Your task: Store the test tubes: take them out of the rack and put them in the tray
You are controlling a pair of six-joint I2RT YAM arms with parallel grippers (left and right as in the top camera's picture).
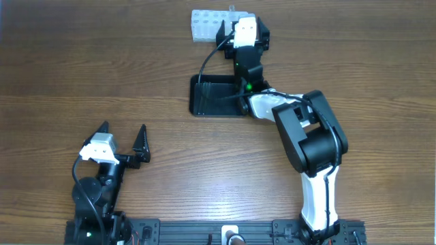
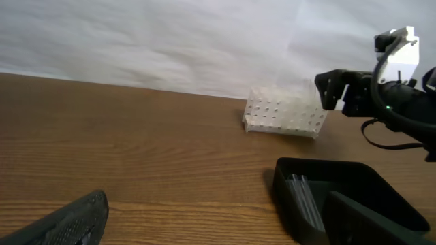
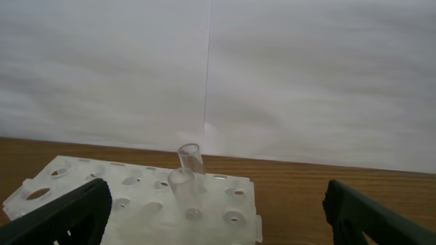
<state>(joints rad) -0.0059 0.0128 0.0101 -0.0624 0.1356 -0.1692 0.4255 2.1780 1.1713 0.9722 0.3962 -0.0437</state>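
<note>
From above, the clear rack stands at the far middle of the desk, with the right gripper over its right end. The black tray lies just nearer, and the left gripper rests spread at near left. The left wrist view shows tubes lying in the tray. In the right wrist view the right gripper is spread wide, and two tubes stand upright in the rack ahead of it.

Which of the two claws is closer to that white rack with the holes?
Right. The right gripper is open right at the rack, facing its tubes; the left gripper sits far off, near its own base.
</note>
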